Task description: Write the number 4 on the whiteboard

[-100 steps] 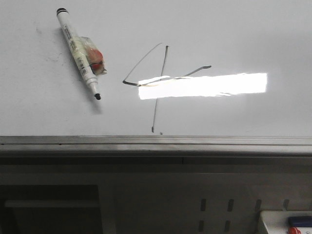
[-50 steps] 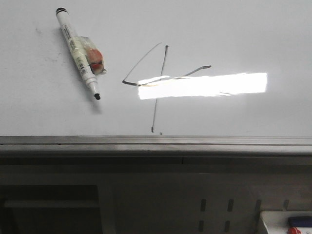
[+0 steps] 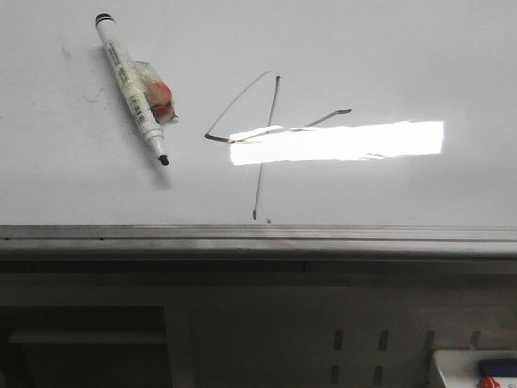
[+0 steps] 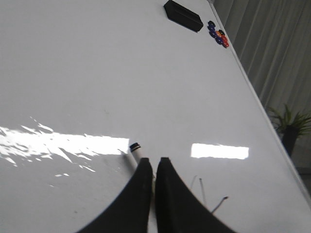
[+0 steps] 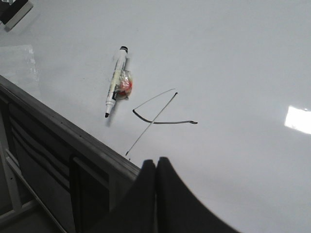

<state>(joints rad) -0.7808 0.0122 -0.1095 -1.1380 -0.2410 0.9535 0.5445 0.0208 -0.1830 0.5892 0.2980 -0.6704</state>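
Item: number 4 point(image 3: 271, 133), complete on whiteboard point(image 3: 404, 48), long stroke running toward the rail. Marker pen point(image 3: 134, 89) lay beside it on the surface, tip toward the rail. Left tool point(image 4: 153, 162) pressed together, nearest the pen's cap end; right tool point(image 5: 156, 162) pressed together, empty, near the rail.

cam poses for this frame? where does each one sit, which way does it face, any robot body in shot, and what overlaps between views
Front view: faces forward over the grey edge rail at the whiteboard with the number 4 and the marker pen; no robot body.
Left wrist view: on the left arm, looks along the board; left gripper shows, fingers together.
Right wrist view: on the right arm, off the board's edge; right gripper shows, fingers together.
Shared: front and right wrist both show the 4 and the pen.
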